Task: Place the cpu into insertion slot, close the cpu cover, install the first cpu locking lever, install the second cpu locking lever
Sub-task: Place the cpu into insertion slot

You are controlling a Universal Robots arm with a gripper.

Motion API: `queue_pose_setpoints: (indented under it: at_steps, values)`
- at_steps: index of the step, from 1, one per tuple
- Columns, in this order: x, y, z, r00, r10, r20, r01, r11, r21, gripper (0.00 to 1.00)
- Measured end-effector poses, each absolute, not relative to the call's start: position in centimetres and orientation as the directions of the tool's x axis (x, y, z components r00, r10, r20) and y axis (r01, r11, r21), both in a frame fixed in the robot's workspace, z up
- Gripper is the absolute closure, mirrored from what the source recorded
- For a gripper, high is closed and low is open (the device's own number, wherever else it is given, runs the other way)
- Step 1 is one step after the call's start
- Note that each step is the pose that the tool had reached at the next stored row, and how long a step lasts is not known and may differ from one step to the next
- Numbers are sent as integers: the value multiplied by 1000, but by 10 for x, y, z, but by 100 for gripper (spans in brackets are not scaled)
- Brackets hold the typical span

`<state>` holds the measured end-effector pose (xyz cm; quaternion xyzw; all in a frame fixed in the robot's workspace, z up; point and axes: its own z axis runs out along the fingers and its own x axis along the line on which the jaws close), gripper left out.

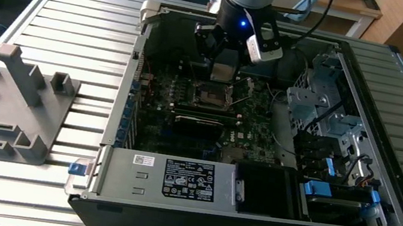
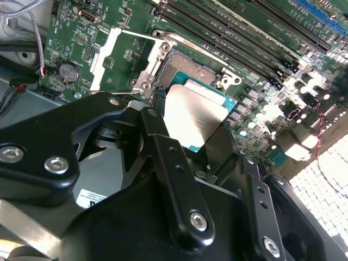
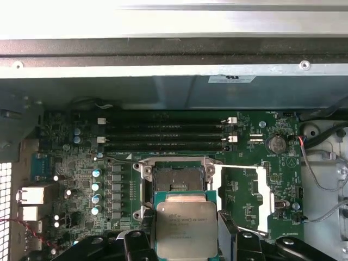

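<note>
Arm pose: in the exterior view the arm reached straight down into the open computer case, which lay on its side on the slatted metal table. Its wrist was upright, with a small blue light lit.

The gripper was clamped on the cpu, one black finger on each of two opposite edges and the metal top facing the wrist cameras. The cpu hung level and was not seated.

The insertion slot lay just below the gripper, its contact field uncovered. The cpu cover was swung open and stood tilted up off the green board just beside the slot. The long memory slots ran beyond the slot, farther from the gripper.

Small dark print covered the cpu's top. A white printed label sat on a grey box at the case's near end, well away from the gripper. Another label was on the case wall past the memory slots. A grey plastic fixture stood on the table outside the case, far from the gripper.
</note>
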<state>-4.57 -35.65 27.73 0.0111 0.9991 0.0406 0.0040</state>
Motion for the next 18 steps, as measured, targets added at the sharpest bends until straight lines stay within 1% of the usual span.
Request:
queue_pose_setpoints:
  at_steps: [18]
  values:
    - [-51,-353,264,-1000,29,-7,28,996,81,46]
